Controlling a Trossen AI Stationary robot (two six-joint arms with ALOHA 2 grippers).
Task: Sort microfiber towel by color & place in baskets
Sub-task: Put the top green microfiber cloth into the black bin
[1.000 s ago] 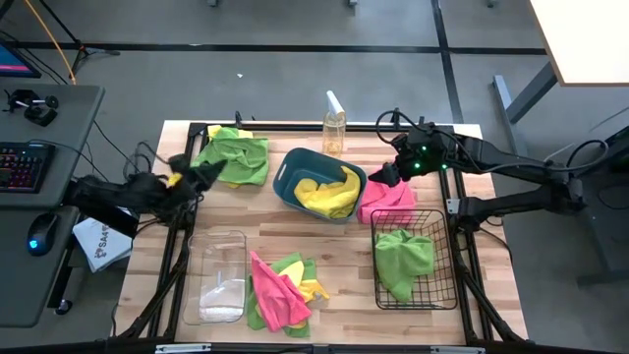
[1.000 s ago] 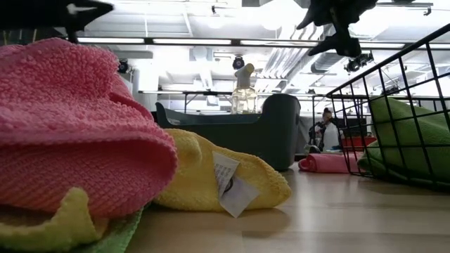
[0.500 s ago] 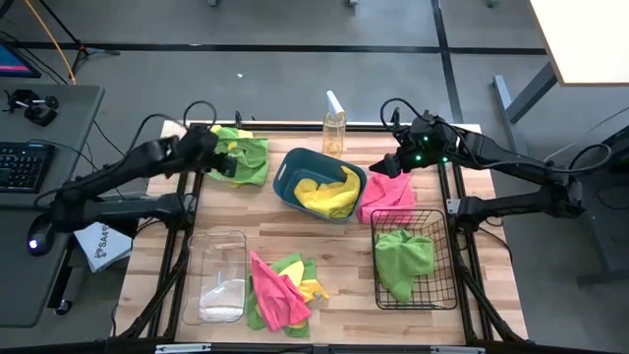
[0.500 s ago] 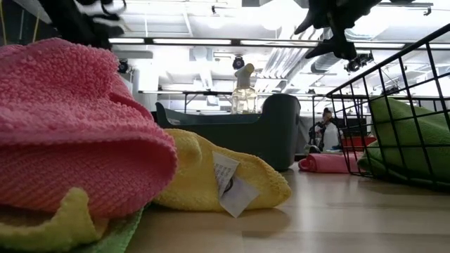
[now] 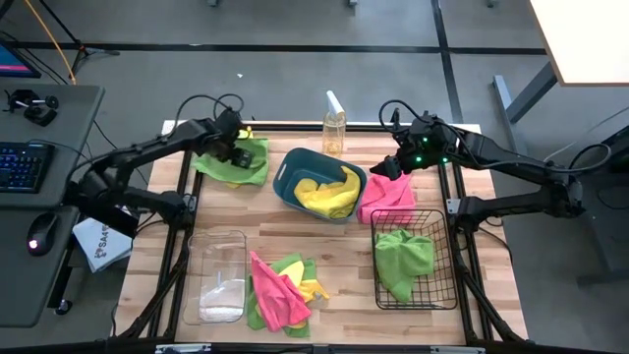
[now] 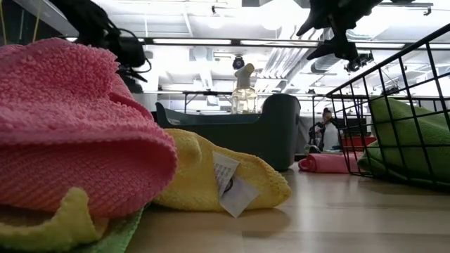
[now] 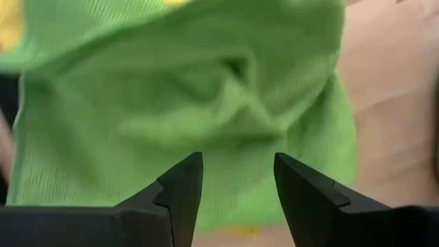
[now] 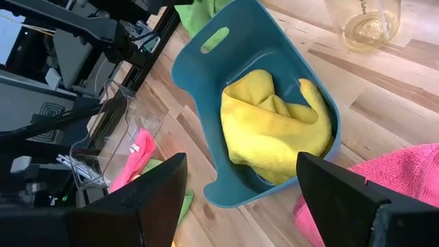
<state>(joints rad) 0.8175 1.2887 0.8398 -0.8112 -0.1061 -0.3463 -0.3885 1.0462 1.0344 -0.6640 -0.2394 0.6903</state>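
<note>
A green towel (image 5: pixel 239 164) lies spread on the table's far left, with a bit of yellow at its far edge. My left gripper (image 5: pixel 234 150) hangs open just over it, and the towel (image 7: pixel 206 103) fills its wrist view beyond the fingers. My right gripper (image 5: pixel 395 167) stands open above a pink towel (image 5: pixel 385 200) lying beside the teal tub (image 5: pixel 285 175). The teal tub holds a yellow towel (image 8: pixel 274 130). A green towel (image 5: pixel 401 258) sits in the black wire basket (image 5: pixel 442 285). The clear tub (image 5: pixel 221 275) stands near the front left.
A heap of pink, yellow and green towels (image 5: pixel 282 287) lies at the front middle, next to the clear tub. A clear spray bottle (image 5: pixel 334 126) stands at the far edge behind the teal tub. The black frame rails run along the table's sides.
My left arm has swung from the table's left edge toward the far edge and to the right, and now hangs over the green towel. My right arm has kept still. None of the towels has moved.
</note>
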